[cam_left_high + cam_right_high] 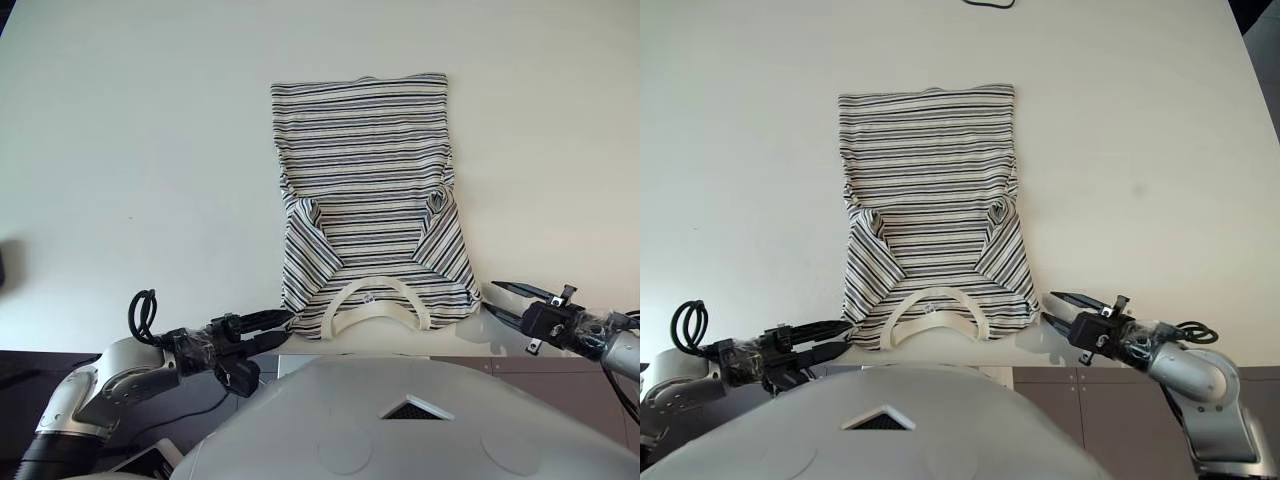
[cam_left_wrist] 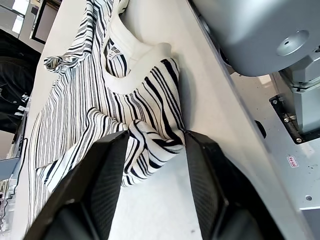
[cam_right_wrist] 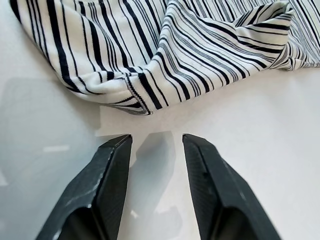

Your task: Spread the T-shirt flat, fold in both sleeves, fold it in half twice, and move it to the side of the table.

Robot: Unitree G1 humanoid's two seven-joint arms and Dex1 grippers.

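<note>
Centrally on the white table (image 1: 120,150) lies the black-and-white striped T-shirt (image 1: 365,150), sleeves folded; neck label (image 2: 116,50) illegible; left gripper (image 2: 157,136) parts its fingers astride one shoulder corner, perhaps touching; right gripper (image 3: 156,137) gapes beside the other.

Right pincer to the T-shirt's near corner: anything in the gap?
Nothing visible. Bare table lies between the open right pincer and the T-shirt; its tips sit just short of the striped corner, not touching it.

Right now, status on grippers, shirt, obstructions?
Left gripper open, straddling T-shirt near-left corner. Right gripper open, just short of near-right corner. T-shirt flat, sleeves folded in. Cable at far edge.
</note>
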